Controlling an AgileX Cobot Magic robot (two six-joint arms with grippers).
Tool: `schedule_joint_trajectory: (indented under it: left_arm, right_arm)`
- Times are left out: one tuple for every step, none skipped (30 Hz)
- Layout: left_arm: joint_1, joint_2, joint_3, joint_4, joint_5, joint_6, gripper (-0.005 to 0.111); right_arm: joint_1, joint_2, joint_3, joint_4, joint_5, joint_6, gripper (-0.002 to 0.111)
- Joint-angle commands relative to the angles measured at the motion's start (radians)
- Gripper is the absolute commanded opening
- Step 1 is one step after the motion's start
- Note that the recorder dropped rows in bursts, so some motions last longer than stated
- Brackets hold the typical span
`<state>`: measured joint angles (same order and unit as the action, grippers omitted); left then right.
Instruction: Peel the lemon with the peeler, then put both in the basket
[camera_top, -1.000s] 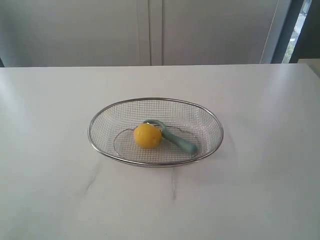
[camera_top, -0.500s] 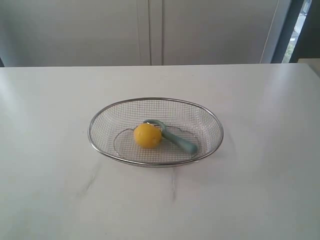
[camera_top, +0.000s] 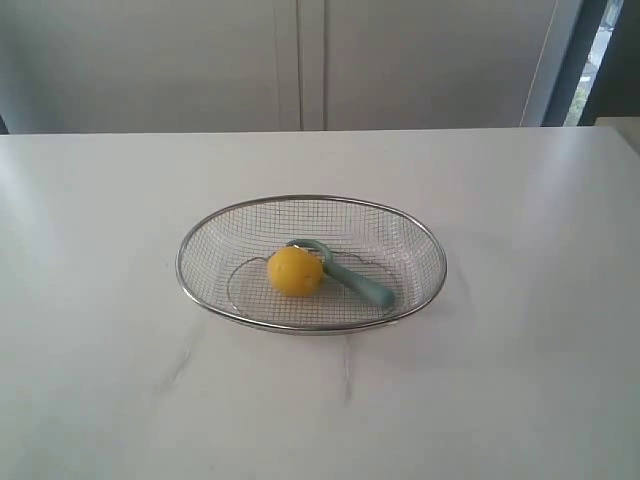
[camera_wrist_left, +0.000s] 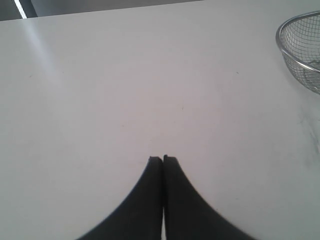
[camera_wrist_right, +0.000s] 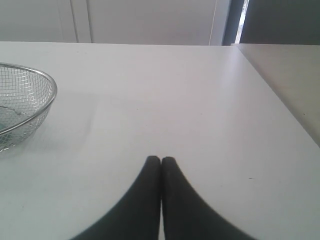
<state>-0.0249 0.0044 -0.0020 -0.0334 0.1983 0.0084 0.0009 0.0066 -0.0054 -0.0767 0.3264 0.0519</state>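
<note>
The yellow lemon lies inside the silver wire-mesh basket at the table's middle. The teal peeler rests in the basket too, its head touching the lemon's far right side. No sticker shows on the lemon. My left gripper is shut and empty over bare table, well away from the basket rim. The right gripper is likewise shut on nothing, with the basket off to one side. Neither gripper shows in the exterior view.
The white table carries faint grey streaks in front of the basket. Pale cabinet doors stand behind it. A second table surface adjoins beyond a seam in the right wrist view.
</note>
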Motion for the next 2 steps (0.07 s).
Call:
schedule_joint_trajectory:
  left_arm:
    - [-0.007,-0.004,0.002,-0.006,-0.003,0.001,0.0]
    - [-0.007,-0.004,0.002,-0.006,-0.003,0.001,0.0]
  right_arm:
    - [0.002,-0.007,0.005,0.001,-0.009,0.006,0.0]
    - [0.002,-0.007,0.005,0.001,-0.009,0.006,0.0]
